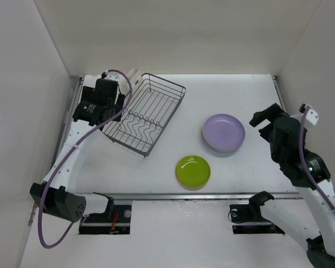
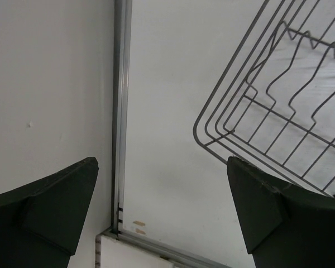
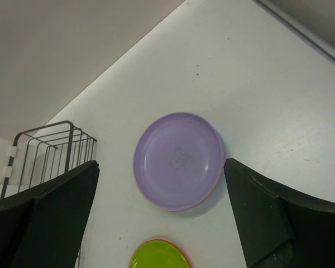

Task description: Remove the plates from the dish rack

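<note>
From where I stand the job looks all but finished: the dish rack, sitting askew at about 10 o'clock on the table, shows only bare wire and its wavy dividers, with no plate standing in any slot I can see. The plates are out on the tabletop, well apart from the rack. A lavender plate lies flat at 3 o'clock with a paler rim peeking out under it, so I take it for the top of a stack, though I cannot count how many are beneath. A lime-green plate lies at about 5 o'clock with an orange edge under it, which suggests 2 there. The left gripper hangs by the rack's outer corner near the table's left rail, fingers spread wide and holding nothing. The right gripper hovers to the right of the lavender stack, fingers also wide and empty. I would judge nothing remains to lift out, leaving only for the arms to pull back
</note>
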Tool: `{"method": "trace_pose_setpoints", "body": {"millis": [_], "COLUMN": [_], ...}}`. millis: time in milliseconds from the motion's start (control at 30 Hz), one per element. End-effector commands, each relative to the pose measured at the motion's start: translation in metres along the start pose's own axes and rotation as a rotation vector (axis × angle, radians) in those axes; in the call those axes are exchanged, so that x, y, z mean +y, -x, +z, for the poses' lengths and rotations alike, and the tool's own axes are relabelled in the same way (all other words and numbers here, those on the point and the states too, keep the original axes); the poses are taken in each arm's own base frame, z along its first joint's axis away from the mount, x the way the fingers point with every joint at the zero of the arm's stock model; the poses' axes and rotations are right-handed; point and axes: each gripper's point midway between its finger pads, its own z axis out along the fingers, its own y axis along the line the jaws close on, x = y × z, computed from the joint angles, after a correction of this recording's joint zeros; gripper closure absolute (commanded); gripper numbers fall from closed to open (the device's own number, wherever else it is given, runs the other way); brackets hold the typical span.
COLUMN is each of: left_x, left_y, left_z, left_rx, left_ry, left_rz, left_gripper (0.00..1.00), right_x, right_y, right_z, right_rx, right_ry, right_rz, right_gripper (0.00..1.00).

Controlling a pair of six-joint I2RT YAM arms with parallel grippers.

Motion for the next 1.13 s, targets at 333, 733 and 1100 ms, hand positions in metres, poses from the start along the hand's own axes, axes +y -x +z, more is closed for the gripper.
{"method": "trace_pose_setpoints", "body": {"millis": [333, 733, 1100], "left_x": [0.016, 0.014, 0.009], "left_y": [0.002, -0.002, -0.004], "left_z": [0.003, -0.002, -0.004], "left_rx": [0.013, -0.001, -0.010], "left_ry": [0.027, 0.003, -0.025], "left_rz": [-0.110, -0.118, -0.122], "left_gripper": [0.00, 0.00, 0.00], "right_x": [-0.069, -0.086, -0.087], "right_y": [0.038, 0.042, 0.030], "right_z": [-0.071, -0.086, -0.078], "right_rx": [-0.139, -0.186, -0.165], "right_ry": [0.001, 0.029, 0.012], "right_rz": [0.093, 0.153, 0.172], "right_gripper": [0.00, 0.00, 0.00]}}
